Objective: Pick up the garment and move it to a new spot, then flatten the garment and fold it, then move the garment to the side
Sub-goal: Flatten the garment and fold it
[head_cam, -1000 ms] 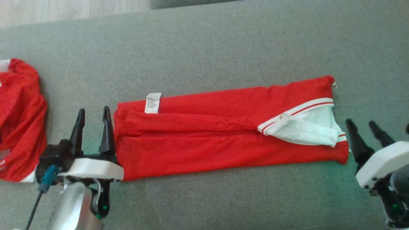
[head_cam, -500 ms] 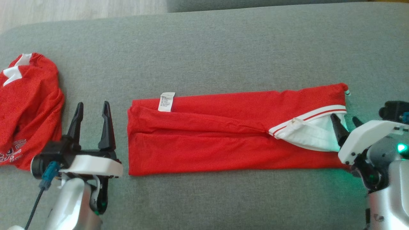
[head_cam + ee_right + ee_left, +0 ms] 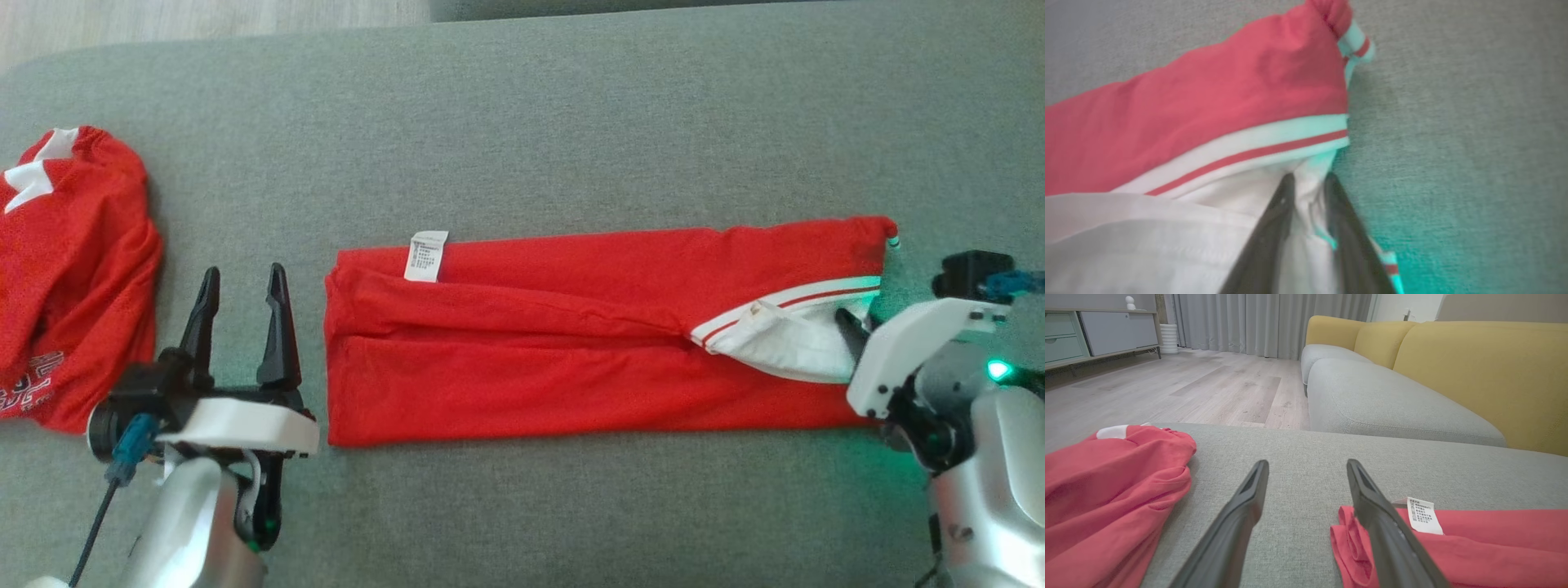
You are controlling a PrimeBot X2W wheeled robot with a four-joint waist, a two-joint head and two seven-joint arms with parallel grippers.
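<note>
**Red garment folded to a long strip, its right end being gripped**

The garment (image 3: 531, 384) lies flat across the middle of the grey cushion (image 3: 571, 122). It is already doubled lengthwise into a narrow band, with its label (image 3: 428, 255) at the left end. The right tool (image 3: 1308, 176) is closing on the white collar (image 3: 784, 343) at the right end, cloth not yet pinched between its fingers. The left tool (image 3: 243, 273) stands released just beside the left edge, holding nothing. Another red garment (image 3: 73, 278) lies crumpled well apart to the left. Moving and flattening look done and folding is partway. Likely left are a crosswise fold to shorten the strip, then the shift to the side.
</note>
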